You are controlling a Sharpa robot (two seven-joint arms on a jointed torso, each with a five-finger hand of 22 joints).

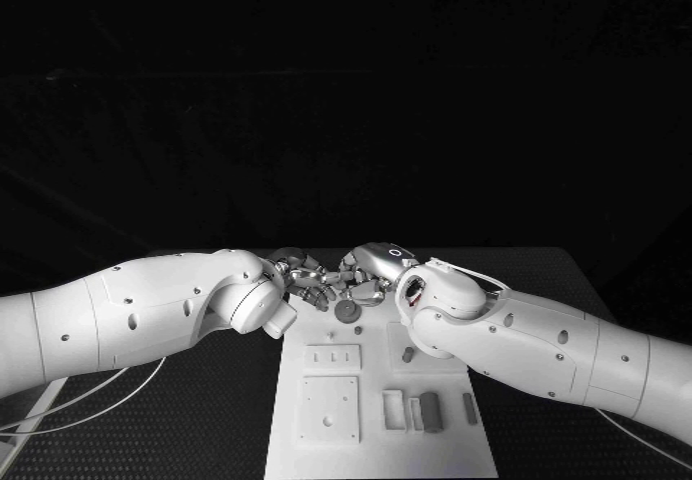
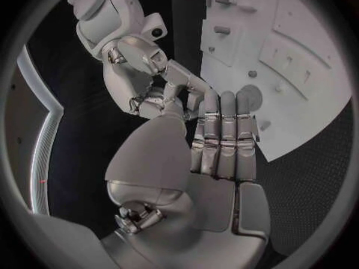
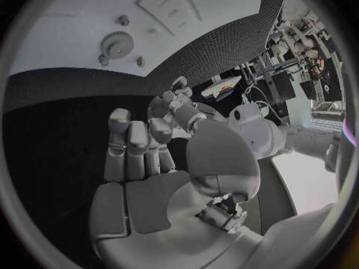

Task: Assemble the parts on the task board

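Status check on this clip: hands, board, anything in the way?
Left hand part open, right hand closed, fingertips meeting over task board's far end. Gear lies unheld on board. Nothing in the way.

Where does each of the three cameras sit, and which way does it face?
Head view: on the robot's head, facing down at the task board; both arms, left hand and right hand meet above its far end.
Left wrist view: behind the left hand, facing the board.
Right wrist view: behind the right hand, facing the board.
Shared: every view shows the gear.
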